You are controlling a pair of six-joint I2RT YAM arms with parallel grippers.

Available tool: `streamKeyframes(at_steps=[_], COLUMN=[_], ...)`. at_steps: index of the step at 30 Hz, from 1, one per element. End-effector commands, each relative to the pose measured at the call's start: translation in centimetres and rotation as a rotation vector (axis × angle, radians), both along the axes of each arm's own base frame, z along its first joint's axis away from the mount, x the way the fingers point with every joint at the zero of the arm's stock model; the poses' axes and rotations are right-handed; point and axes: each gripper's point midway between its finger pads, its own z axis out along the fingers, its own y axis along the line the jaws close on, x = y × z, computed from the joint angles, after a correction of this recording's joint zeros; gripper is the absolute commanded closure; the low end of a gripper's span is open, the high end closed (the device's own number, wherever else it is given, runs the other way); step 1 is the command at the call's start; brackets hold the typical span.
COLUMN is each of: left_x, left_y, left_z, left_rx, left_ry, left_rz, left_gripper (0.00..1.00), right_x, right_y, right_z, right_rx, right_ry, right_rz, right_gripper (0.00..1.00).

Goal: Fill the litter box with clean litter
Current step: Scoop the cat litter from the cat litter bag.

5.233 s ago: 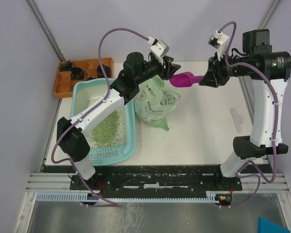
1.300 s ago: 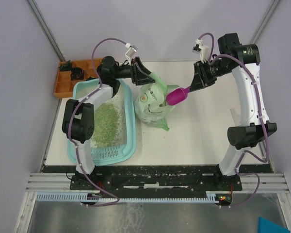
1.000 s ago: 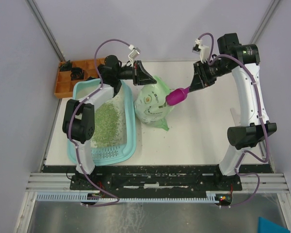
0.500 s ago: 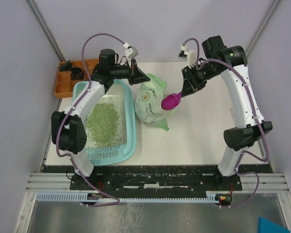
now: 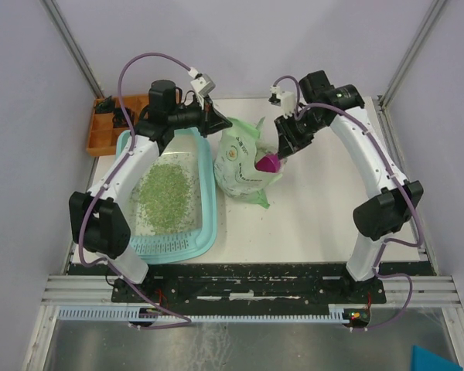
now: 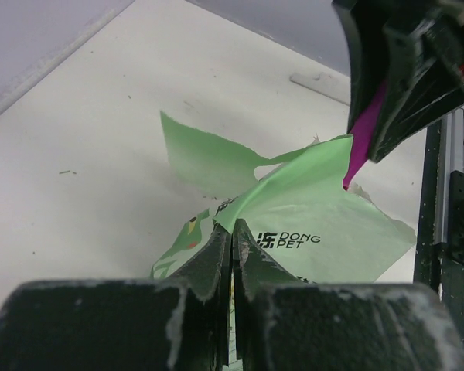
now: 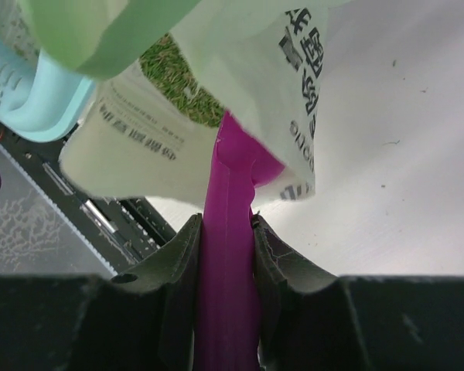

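Left gripper (image 6: 232,232) pinches bag (image 6: 309,224) edge, litter box (image 5: 207,193) just beside; right gripper (image 7: 226,228) clamps scoop (image 7: 232,166)

Smooth plastic litter box (image 5: 210,202); crinkled printed film bag (image 5: 236,174); glossy plastic scoop (image 7: 229,232); rough granular clean litter (image 5: 164,195).

Overhead and close wrist views share the bag (image 5: 243,164).

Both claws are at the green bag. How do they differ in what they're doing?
The left gripper pinches the green bag's thin top edge, jaws almost touching; the right gripper clamps the magenta scoop's thicker handle, jaws wider apart. The left gripper comes from the litter box side; the right gripper from the opposite side, its scoop dipping into the bag. Both are closed on something.
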Motion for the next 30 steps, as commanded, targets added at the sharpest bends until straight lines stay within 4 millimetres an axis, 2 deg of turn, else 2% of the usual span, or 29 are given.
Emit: streamKeyframes(at_steps=[1,5,11,14,22,30], left_x=[-0.8,-0.7,-0.4,-0.4,-0.2,-0.2], left_y=[0.6,0.7,1.3,1.5,1.6,1.4], left_z=[8.0,8.9,9.8,10.0,9.7,9.3], left_rx=[-0.088,-0.106,-0.106,-0.101,-0.103,-0.123], left_ry=[-0.254,-0.267,-0.290,-0.295,-0.281,-0.259], left_rz=[0.018,0.043,0.092,0.109,0.125,0.126], left_gripper=[0.97,0.97,0.97,0.97,0.97,0.97], right_x=[3.6,4.8,6.3,6.7,4.8,4.4], right_y=[1.7,2.8,3.7,3.4,5.5,7.4], right_z=[0.4,-1.2,-0.3,-0.8,-7.0,-10.2], right_rx=[0.030,0.004,-0.045,-0.098,-0.137,-0.121], right_ry=[-0.165,-0.222,-0.377,-0.436,-0.330,-0.246], right_rz=[-0.069,-0.085,-0.121,-0.137,-0.048,-0.032], right_gripper=[0.98,0.98,0.98,0.98,0.98,0.98])
